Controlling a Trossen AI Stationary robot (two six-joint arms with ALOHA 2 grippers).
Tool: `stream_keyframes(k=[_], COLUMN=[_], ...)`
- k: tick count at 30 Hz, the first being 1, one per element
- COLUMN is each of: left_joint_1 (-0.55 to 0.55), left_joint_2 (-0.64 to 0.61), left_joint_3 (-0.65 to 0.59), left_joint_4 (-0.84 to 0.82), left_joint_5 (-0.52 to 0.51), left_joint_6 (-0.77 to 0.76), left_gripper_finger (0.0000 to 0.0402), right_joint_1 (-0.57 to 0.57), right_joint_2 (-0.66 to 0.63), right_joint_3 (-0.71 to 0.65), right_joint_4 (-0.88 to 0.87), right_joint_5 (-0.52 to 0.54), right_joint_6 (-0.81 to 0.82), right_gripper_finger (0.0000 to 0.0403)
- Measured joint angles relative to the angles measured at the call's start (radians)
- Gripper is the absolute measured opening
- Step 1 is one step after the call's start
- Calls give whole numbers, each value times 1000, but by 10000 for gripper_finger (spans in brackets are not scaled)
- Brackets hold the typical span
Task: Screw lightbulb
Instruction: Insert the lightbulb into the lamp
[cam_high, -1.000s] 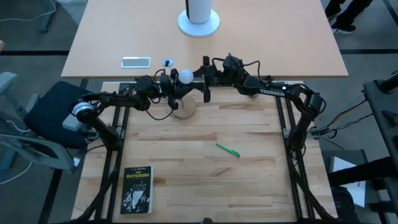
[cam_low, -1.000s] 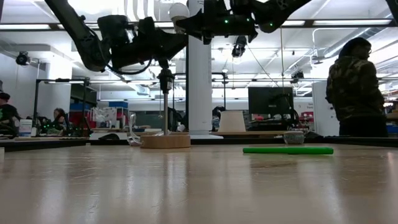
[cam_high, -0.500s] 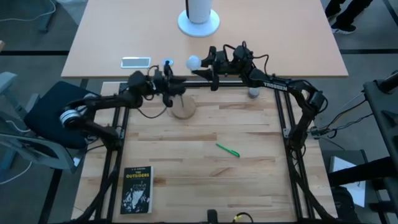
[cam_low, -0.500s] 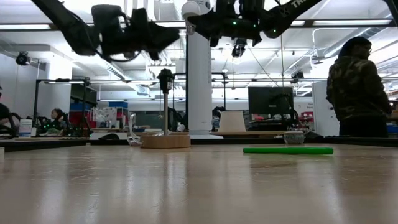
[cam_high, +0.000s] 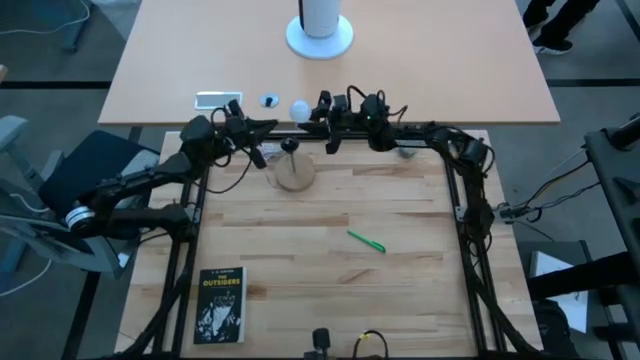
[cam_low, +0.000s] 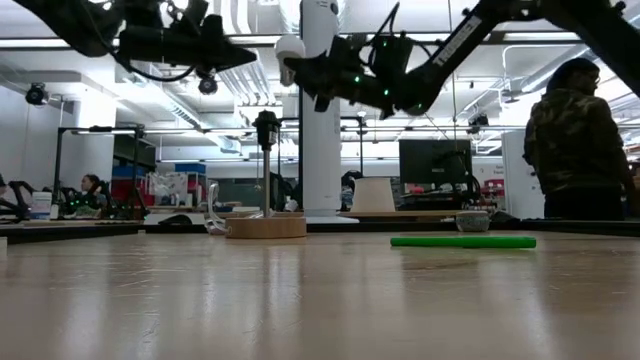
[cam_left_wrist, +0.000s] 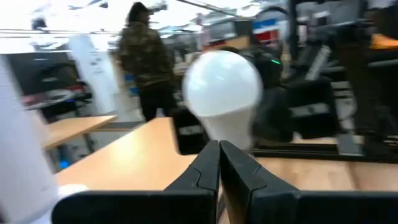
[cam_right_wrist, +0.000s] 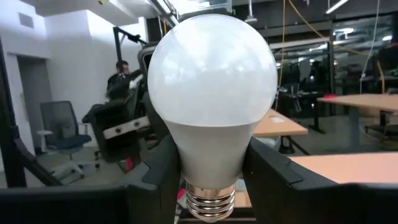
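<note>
Right tool (cam_high: 312, 110) gripping lightbulb (cam_high: 298, 109), socket stand (cam_high: 292, 172) below

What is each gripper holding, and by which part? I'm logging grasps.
The right gripper holds the lightbulb by its tapering neck, above the threaded base. The left gripper holds nothing.

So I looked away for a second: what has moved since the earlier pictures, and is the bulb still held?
The right gripper is still shut on the lightbulb and has moved it only a little. The left gripper, shut and empty, has drawn back to the left. The lamp base, green pen and book have not moved.
</note>
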Motion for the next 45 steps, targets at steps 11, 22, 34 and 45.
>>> stream_keyframes(k=[11,22,34,45], left_joint_1=[0,0,0,0], left_joint_2=[-17,2,10,15], left_joint_3=[-160,-253,-248,-248], left_joint_4=[273,465,480,479], left_joint_5=[-58,-50,-50,-50], left_joint_6=[-20,-27,-38,-58], left_gripper_finger=[0,0,0,0], right_joint_1=[19,54,70,97], right_joint_2=[70,78,78,94], right_joint_3=[10,14,14,14], right_joint_4=[17,15,-31,-43], right_joint_5=[27,88,151,225], right_joint_6=[-69,-166,-198,-224], right_gripper_finger=[132,131,131,130])
